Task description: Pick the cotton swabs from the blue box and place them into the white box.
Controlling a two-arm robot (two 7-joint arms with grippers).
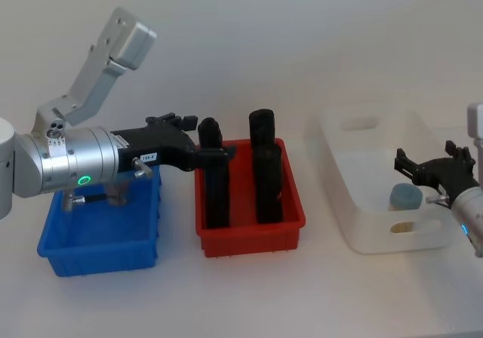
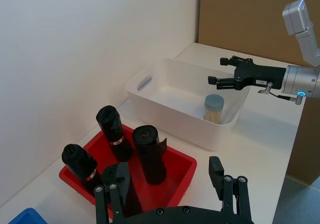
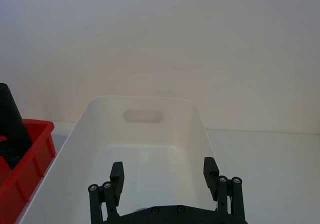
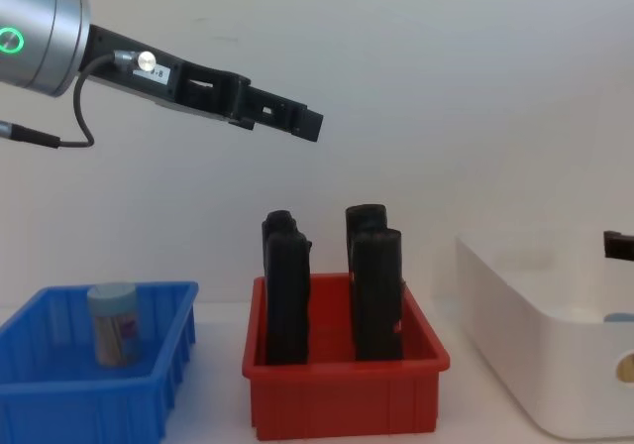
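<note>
My left claw (image 4: 287, 119) is hovering high, jaws spread wide, holding nothing. A clear cylindrical jar of cotton swabs (image 4: 112, 323), pale blue lid, is standing well below it, toward my wrist, in the ribbed bright blue plastic box (image 4: 89, 404). Likely light, rigid, slick; pinch the body under the lid. My right claw (image 2: 218, 70), likewise spread and empty, is hanging over the smooth white plastic box (image 1: 373, 238).

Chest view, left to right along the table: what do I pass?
Blue box with one cotton swab jar standing in it → red bin holding upright black rolls → white box.
</note>
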